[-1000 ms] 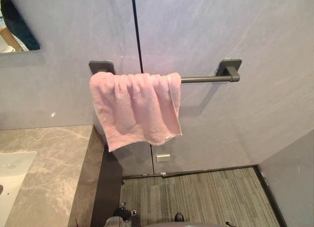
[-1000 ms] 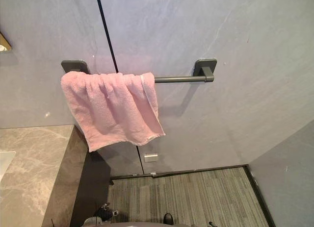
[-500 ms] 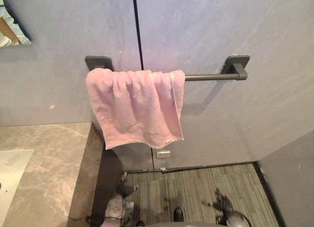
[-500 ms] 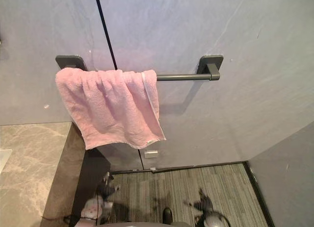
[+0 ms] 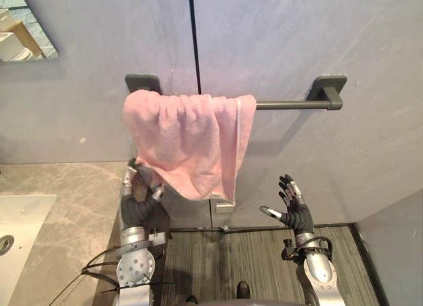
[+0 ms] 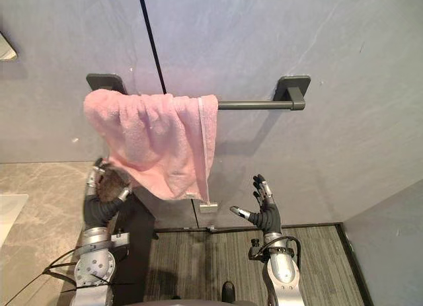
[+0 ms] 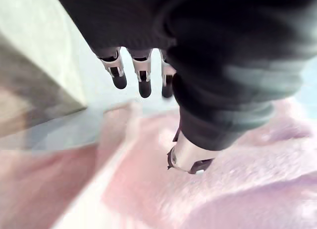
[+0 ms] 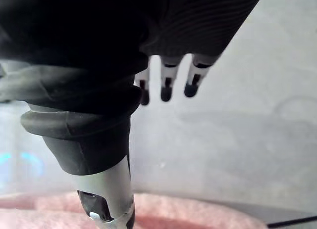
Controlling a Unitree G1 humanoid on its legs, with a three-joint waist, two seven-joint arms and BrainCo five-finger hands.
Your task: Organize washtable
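Hands are rising: left hand (image 5: pixel 137 188), fingers straight, is nudging the towel (image 5: pixel 188 137); right hand (image 5: pixel 294 213) is spread, empty. Pushing is risking sliding it off the rail (image 5: pixel 291 105).

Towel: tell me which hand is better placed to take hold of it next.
Left, probably. The left hand is raised against the lower left edge of the towel, fingers straight. The right hand is open lower down, right of the towel and apart from it.
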